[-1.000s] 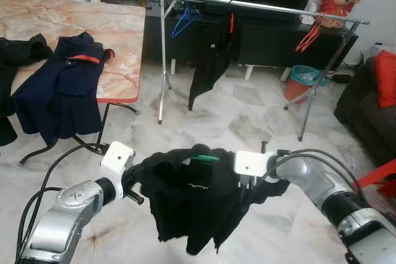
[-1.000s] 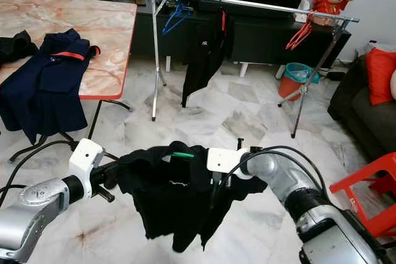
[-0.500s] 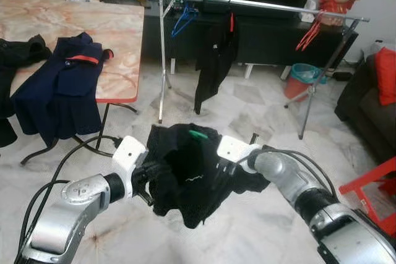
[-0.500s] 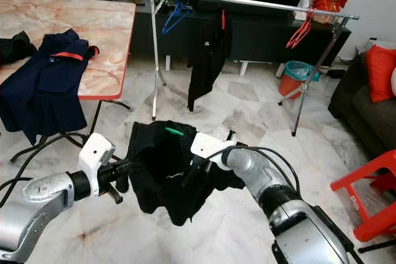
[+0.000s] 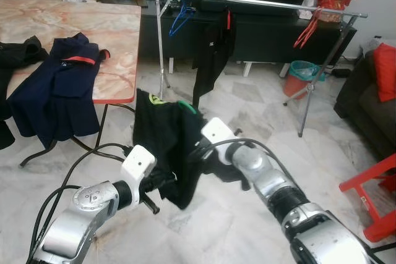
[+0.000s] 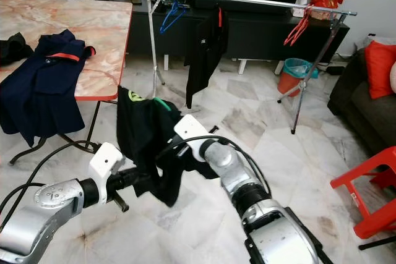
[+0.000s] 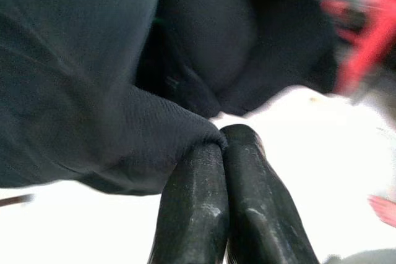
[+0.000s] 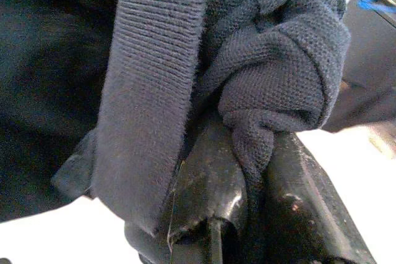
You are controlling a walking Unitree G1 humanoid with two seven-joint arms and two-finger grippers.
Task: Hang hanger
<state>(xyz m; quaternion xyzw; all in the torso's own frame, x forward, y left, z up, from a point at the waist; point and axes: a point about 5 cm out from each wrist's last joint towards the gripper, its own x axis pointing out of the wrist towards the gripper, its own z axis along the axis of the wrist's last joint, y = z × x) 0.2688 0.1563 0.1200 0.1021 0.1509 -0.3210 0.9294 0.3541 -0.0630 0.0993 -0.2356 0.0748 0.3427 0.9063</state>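
2 grippers (image 7: 219, 143) (image 8: 247, 171) pinch black shirt (image 5: 162, 137) over marble floor (image 5: 247, 122)

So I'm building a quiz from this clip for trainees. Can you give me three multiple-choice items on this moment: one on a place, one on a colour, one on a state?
1. Where does the navy jacket lie?
A. on the marble table
B. on the rail
C. on the floor

2. What colour is the empty hanger at the clothes rail's left end?
A. white
B. blue
C. yellow

3. How does the left gripper stand?
A. wide open
B. shut on the black garment
C. shut on a cup

A, it drapes over the table edge; B, it hangs blue; C is out: the jaws pinch black cloth, so B.
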